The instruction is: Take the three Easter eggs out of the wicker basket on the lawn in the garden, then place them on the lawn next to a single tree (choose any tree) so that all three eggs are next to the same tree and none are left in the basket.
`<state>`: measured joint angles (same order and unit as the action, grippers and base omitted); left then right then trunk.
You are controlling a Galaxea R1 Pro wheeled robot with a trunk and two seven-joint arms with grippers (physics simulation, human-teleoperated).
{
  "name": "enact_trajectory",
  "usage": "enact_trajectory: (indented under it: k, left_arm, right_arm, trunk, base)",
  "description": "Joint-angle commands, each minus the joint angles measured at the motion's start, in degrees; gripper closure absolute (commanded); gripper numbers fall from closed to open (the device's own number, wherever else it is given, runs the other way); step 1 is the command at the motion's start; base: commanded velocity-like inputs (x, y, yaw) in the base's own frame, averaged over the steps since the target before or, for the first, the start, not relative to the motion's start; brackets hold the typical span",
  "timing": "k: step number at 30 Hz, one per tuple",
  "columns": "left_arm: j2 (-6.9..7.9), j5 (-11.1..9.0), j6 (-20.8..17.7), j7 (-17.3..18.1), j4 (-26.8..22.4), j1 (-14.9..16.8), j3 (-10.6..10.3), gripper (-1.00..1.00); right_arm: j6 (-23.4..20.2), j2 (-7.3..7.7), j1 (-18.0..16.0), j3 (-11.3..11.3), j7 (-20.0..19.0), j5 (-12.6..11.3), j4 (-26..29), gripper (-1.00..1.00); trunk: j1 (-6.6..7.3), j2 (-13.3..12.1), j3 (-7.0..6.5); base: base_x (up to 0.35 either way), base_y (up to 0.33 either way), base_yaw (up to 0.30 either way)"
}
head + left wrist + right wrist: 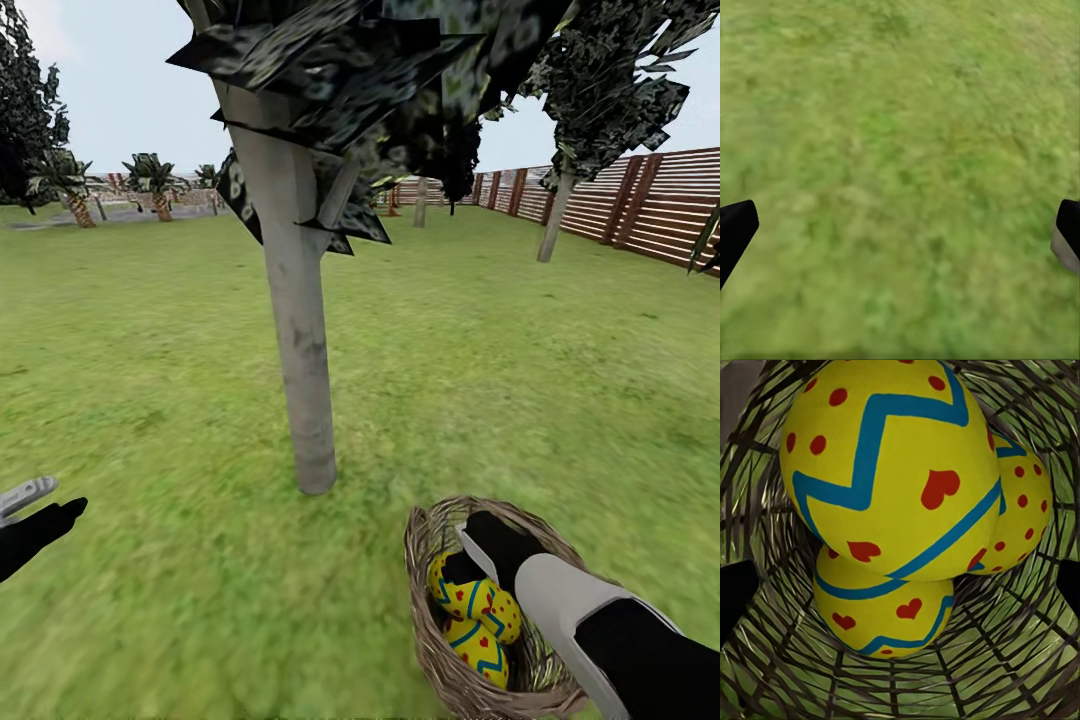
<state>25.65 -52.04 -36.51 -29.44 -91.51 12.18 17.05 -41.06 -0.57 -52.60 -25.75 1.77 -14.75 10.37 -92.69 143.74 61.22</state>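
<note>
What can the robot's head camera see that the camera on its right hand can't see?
The head view alone has the pale grey tree close by the basket, the wooden fence, the sky, and the left gripper hovering over the lawn. The right wrist view alone makes out three separate Easter eggs piled together, hearts and dots sharp. Both share the wicker basket with eggs inside and the right gripper reaching into it, open, not yet gripping.

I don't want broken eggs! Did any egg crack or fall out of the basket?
Nothing stands out. The eggs look whole and sit piled inside the upright basket, none on the grass. The right hand reaches in from above.
</note>
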Motion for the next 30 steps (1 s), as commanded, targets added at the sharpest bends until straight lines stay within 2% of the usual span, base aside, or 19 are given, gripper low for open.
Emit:
enact_trajectory:
  k: [1,9,19,23,27,30]
  left_arm:
    - [0.02,-0.6,-0.1,-0.5,-0.1,0.0,0.0,-1.00]
    - [0.02,-0.6,-0.1,-0.5,-0.1,0.0,0.0,-1.00]
    - [0.02,-0.6,-0.1,-0.6,0.0,0.0,0.0,-1.00]
    - [0.02,-0.6,-0.1,-0.6,0.0,0.0,0.1,-1.00]
    - [0.02,-0.6,-0.1,-0.6,0.0,0.0,0.0,-1.00]
    - [0.00,-0.6,-0.1,-0.6,0.0,0.0,0.0,-1.00]
  right_arm:
    - [-0.2,0.03,0.0,-0.3,0.2,-0.5,0.1,-1.00]
    - [-0.2,0.04,-0.1,0.5,0.2,-0.5,0.2,-1.00]
    - [-0.2,0.01,-0.6,0.5,0.3,0.0,0.8,-1.00]
    - [-0.3,-0.03,-1.0,0.1,0.3,1.8,0.8,-1.00]
    - [-0.3,-0.07,-1.1,0.0,0.3,4.1,0.4,-1.00]
    - [-0.2,-0.11,-1.2,0.0,0.3,5.1,0.2,-1.00]
  trunk:
    - [0.01,0.0,0.06]
    - [0.01,0.0,0.06]
    - [0.01,0.0,0.06]
    - [0.01,0.0,0.06]
    - [-0.09,0.1,0.94]
    - [-0.09,0.1,0.94]
  base:
    - [0.000,0.000,0.000]
    - [0.000,0.000,0.000]
    - [0.000,0.000,0.000]
    - [0.000,0.000,0.000]
    - [0.000,0.000,0.000]
    - [0.000,0.000,0.000]
